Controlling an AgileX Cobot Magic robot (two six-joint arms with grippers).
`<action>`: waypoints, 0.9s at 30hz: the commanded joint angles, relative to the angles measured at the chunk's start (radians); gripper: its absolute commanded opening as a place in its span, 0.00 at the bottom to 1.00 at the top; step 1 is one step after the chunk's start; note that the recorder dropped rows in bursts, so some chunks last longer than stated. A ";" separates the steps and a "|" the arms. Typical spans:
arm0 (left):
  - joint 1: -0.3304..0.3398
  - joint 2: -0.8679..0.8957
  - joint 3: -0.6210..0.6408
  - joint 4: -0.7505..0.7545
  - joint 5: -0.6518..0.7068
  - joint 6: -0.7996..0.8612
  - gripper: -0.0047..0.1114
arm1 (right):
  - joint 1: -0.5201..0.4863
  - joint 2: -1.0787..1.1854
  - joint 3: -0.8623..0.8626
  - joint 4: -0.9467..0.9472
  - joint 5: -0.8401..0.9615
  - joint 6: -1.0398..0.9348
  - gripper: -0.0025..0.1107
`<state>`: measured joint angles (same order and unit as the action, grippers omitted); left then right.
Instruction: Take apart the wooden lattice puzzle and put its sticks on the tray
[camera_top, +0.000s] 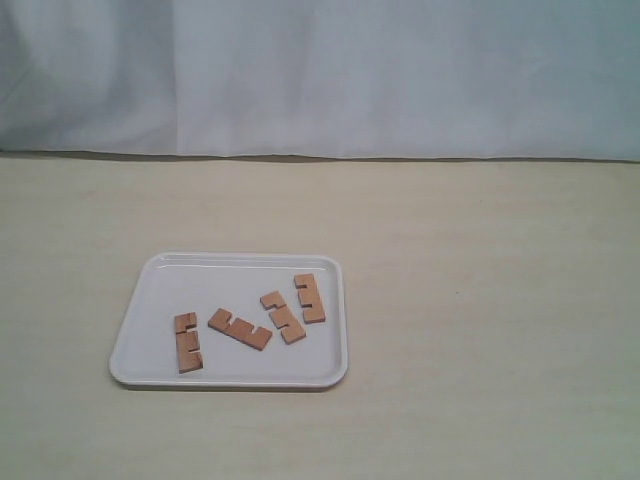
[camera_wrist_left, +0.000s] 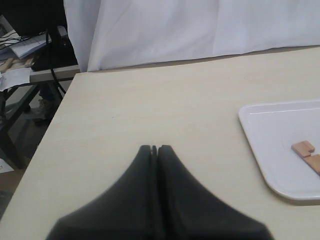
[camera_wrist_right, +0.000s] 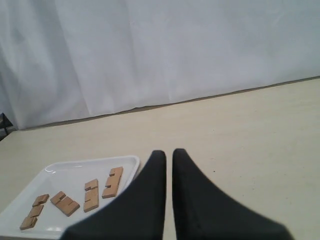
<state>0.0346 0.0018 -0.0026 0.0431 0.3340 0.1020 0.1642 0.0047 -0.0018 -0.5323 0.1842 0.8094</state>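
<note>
The white tray (camera_top: 240, 257) lies on the table at the front left. Several sticks lie flat and apart on it: one at its left (camera_top: 187, 342), one in the middle (camera_top: 240, 329), two at the right (camera_top: 283, 316) (camera_top: 309, 298). No interlocked lattice puzzle shows anywhere. Neither arm appears in the exterior view. My left gripper (camera_wrist_left: 154, 148) is shut and empty over bare table, with the tray (camera_wrist_left: 270, 150) and a stick (camera_wrist_left: 303, 148) off to one side. My right gripper (camera_wrist_right: 169, 152) is shut but for a slim gap, holding nothing, beside the tray (camera_wrist_right: 75, 167) and its sticks (camera_wrist_right: 113, 182).
A white cloth backdrop (camera_top: 320, 70) hangs along the table's far edge. The left wrist view shows the table's side edge (camera_wrist_left: 47, 137) and, past it, a cluttered bench with cables (camera_wrist_left: 25, 50).
</note>
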 joint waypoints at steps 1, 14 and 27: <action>0.000 -0.002 0.003 -0.002 -0.012 -0.006 0.04 | 0.002 -0.005 0.002 0.016 0.006 -0.030 0.06; 0.000 -0.002 0.003 -0.002 -0.012 -0.006 0.04 | 0.002 -0.005 0.002 0.409 0.007 -0.423 0.06; 0.000 -0.002 0.003 -0.002 -0.010 -0.006 0.04 | 0.002 -0.005 0.002 0.726 0.019 -0.826 0.06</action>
<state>0.0346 0.0018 -0.0026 0.0431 0.3346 0.1020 0.1642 0.0047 -0.0018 0.1972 0.1909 0.0000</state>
